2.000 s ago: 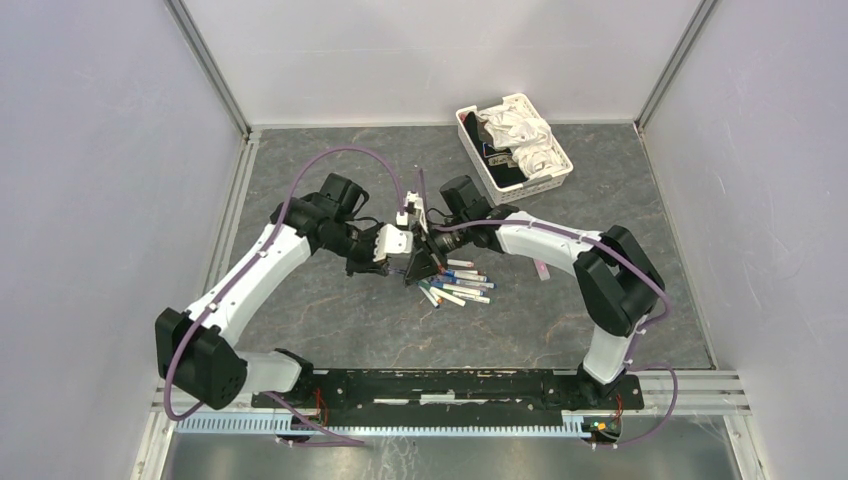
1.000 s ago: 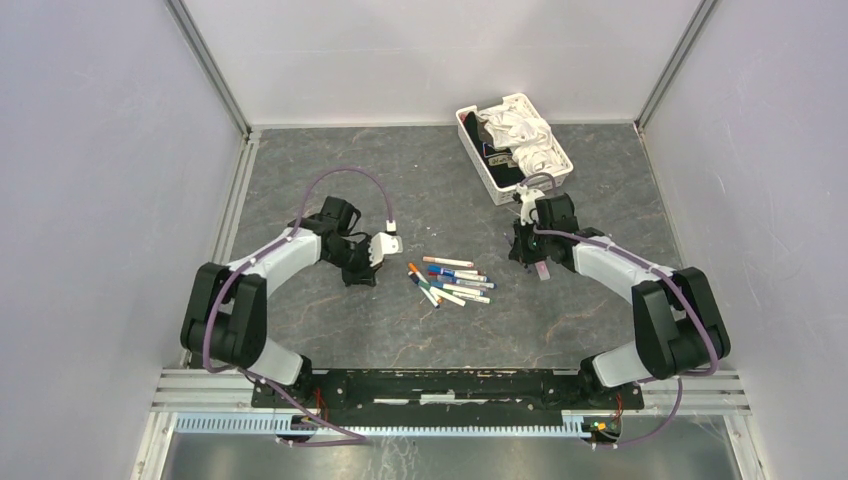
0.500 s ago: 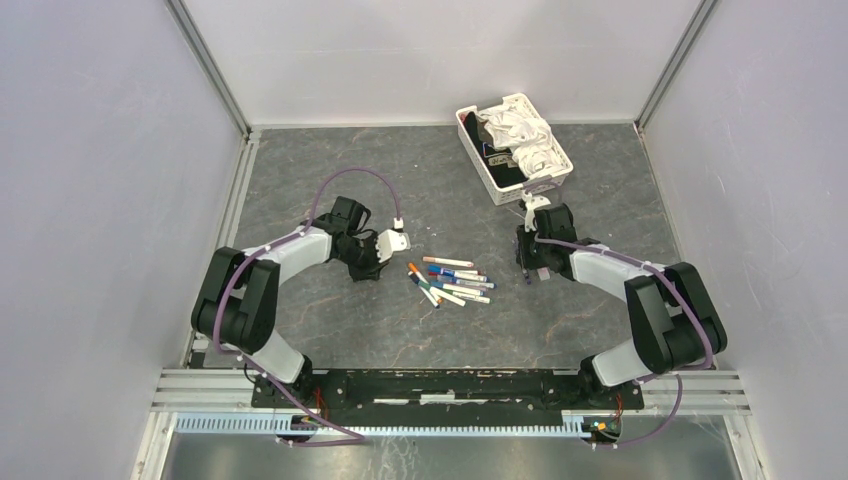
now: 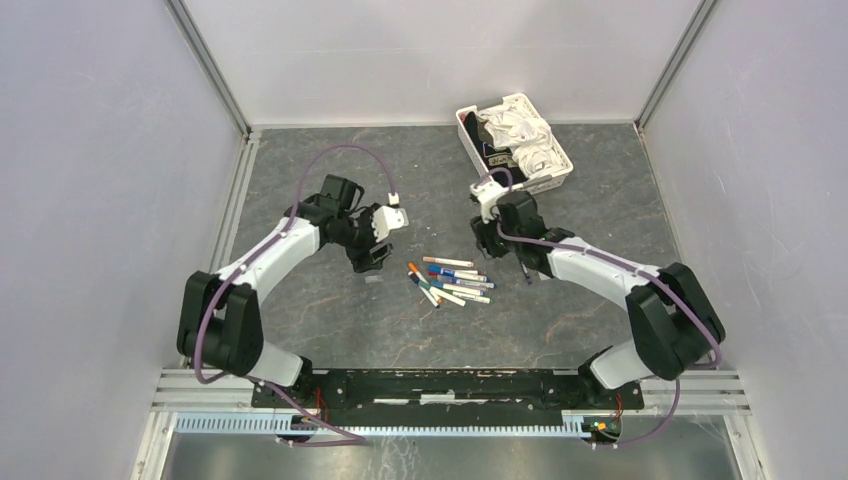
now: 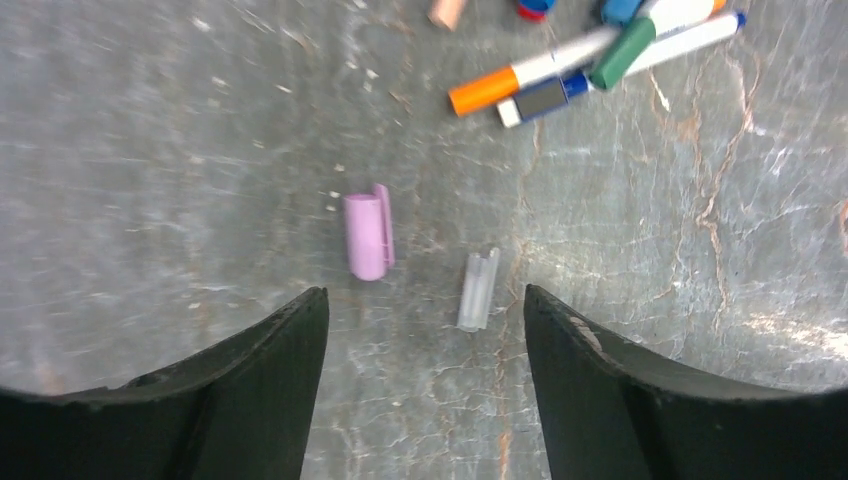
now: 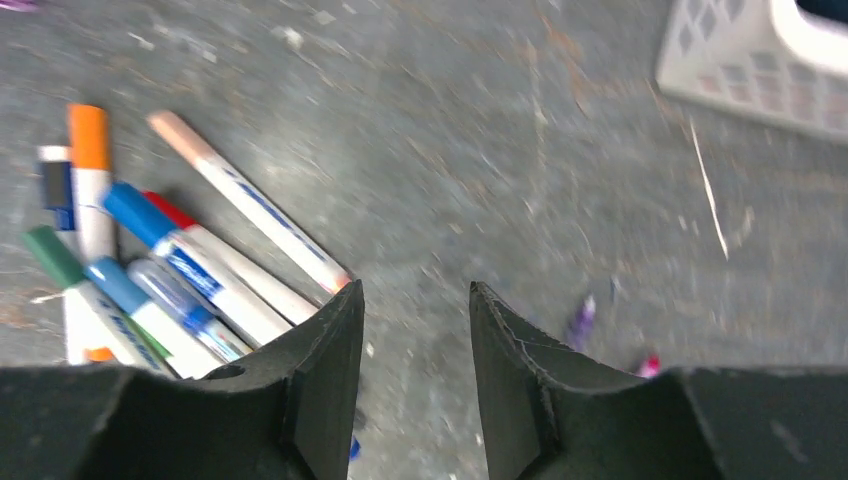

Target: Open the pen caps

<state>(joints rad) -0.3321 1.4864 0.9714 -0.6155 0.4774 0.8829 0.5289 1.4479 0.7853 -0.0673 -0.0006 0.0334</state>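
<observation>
Two pen caps lie on the table just ahead of my left gripper [image 5: 425, 296]: a pink cap [image 5: 367, 235] and a clear cap [image 5: 478, 290]. That gripper is open, with nothing between its fingers. The pens [image 4: 450, 283] lie in a loose heap at the table's middle, most with their coloured caps on, such as an orange-capped pen [image 5: 530, 72] and a blue-capped pen [image 6: 190, 262]. My right gripper [image 6: 415, 292] is open and empty, hovering just right of the heap. In the top view the left gripper [image 4: 370, 258] and the right gripper [image 4: 490, 240] flank the heap.
A white basket [image 4: 515, 145] holding cloth stands at the back right, and its corner [image 6: 740, 60] shows in the right wrist view. A small purple piece [image 6: 580, 320] and a pink-red piece [image 6: 648, 366] lie right of the right gripper. Grey walls enclose the table.
Both grippers have opened. The pink cap now lies loose on the table before the left gripper. The right arm has swung left and back, from the table's right side toward the heap of pens.
</observation>
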